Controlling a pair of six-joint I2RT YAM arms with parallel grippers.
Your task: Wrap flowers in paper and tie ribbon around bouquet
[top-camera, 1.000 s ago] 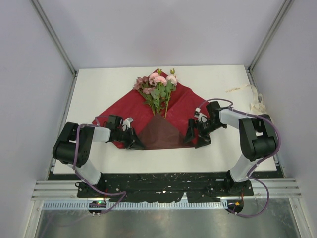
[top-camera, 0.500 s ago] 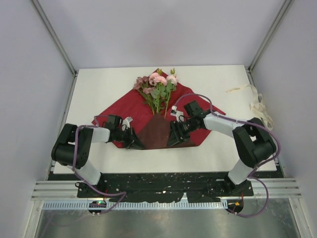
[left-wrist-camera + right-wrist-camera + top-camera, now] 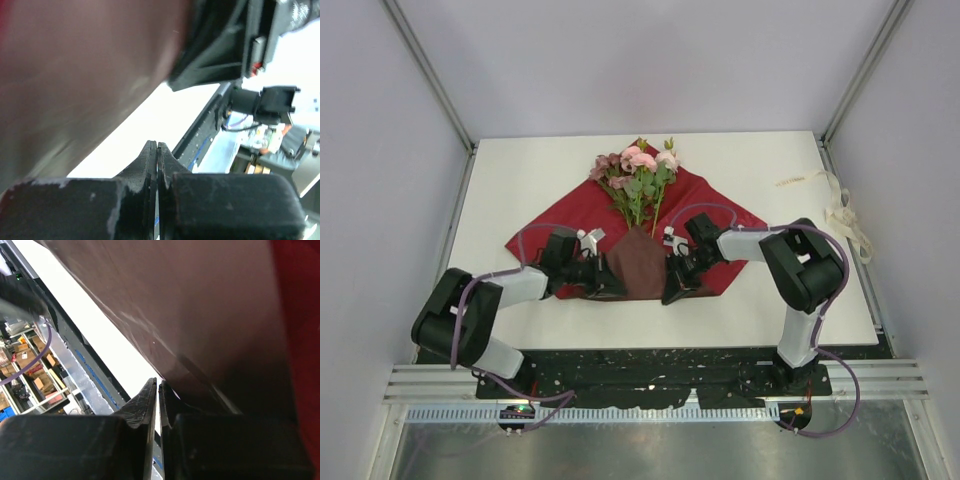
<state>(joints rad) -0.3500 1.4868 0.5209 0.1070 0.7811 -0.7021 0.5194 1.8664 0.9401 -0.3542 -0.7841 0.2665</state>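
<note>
Left pincer (image 3: 608, 287) sits at 8 o'clock of the folded paper (image 3: 638, 268), right pincer (image 3: 670, 290) at 4 o'clock — both pressed together.

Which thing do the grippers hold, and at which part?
Cannot tell: left gripper and right gripper are shut at the near edge of the paper.

Closing in: the right claw (image 3: 670, 292), spread wide a second ago over the right wing of the maroon paper (image 3: 720, 215), has swung left toward the middle of the tabletop (image 3: 520, 170) and snapped together at the lower right corner of the folded brown flap (image 3: 638, 262). The left claw (image 3: 612, 289) has shifted a little toward the middle at the flap's other corner. The flap between them has narrowed, and the paper's right corner now lies uncovered.
</note>
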